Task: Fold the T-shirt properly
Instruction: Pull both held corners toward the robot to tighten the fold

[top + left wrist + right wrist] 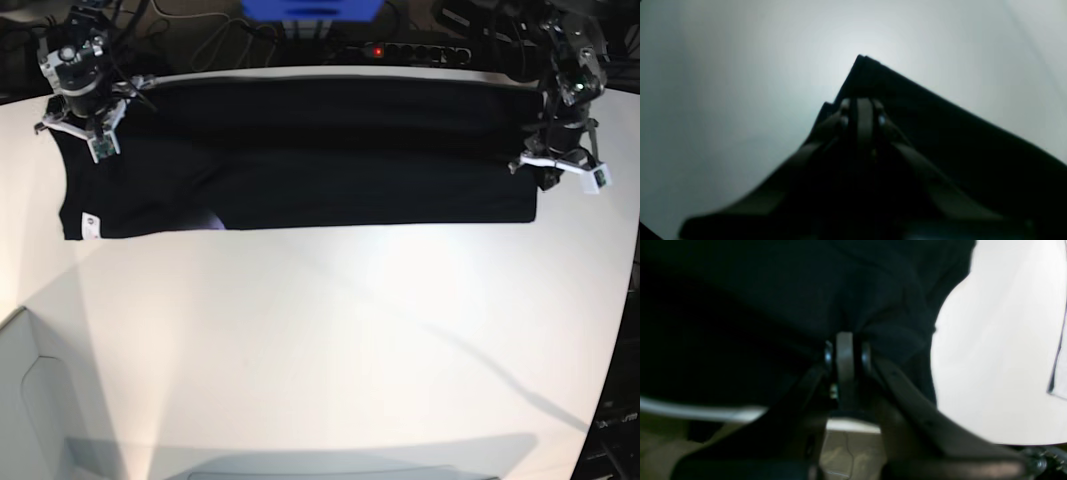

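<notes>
The black T-shirt point(320, 160) lies stretched in a long band across the far side of the white table, with a small white label point(88, 225) at its near left corner. Part of a purplish print shows at its near edge, left of the middle. My right gripper point(85, 130) is at the shirt's left end; in its wrist view it point(845, 346) is shut on bunched black fabric point(873, 300). My left gripper point(555, 165) is at the shirt's right end. In its wrist view it point(863, 111) is shut over the shirt's corner point(940, 126), which reaches a little past the fingertips.
A power strip with a red light point(400, 50), cables and a blue object point(310, 10) sit behind the table's far edge. The white table top point(320, 350) spreads in front of the shirt. A pale raised panel point(25, 400) stands at the near left.
</notes>
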Tool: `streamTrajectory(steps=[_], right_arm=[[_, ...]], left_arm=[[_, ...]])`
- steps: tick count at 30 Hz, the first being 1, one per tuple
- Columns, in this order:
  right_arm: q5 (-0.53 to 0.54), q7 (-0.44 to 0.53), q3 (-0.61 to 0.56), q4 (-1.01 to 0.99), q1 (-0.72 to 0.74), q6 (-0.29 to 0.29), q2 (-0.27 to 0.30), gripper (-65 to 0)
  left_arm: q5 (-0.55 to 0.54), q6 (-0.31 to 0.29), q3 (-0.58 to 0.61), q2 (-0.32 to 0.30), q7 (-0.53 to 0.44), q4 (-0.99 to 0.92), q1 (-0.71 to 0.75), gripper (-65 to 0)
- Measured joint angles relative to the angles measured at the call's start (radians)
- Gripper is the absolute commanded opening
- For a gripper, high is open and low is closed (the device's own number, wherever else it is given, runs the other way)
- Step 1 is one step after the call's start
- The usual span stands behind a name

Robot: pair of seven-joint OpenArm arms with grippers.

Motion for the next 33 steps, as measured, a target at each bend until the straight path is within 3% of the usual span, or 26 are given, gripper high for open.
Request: streamTrajectory(steps=[13, 21, 33], right_arm=[[0.000, 0.135, -0.002, 0.000, -0.117, 0.000, 0.001, -65.0], [0.005, 0.141, -0.002, 0.000, -0.104, 0.000, -0.003, -65.0], [0.000, 0.139, -0.001, -0.004, -0.085, 0.000, -0.002, -65.0]], left_arm=[[-0.003, 0.000, -0.019, -0.007, 0.003, 0.031, 0.008, -64.9], [-0.002, 0.000, -0.077, -0.006, 0.006, 0.028, 0.015, -64.9], [0.003, 0.000, -0.009, 0.008, -0.005, -0.072, 0.053, -64.9]])
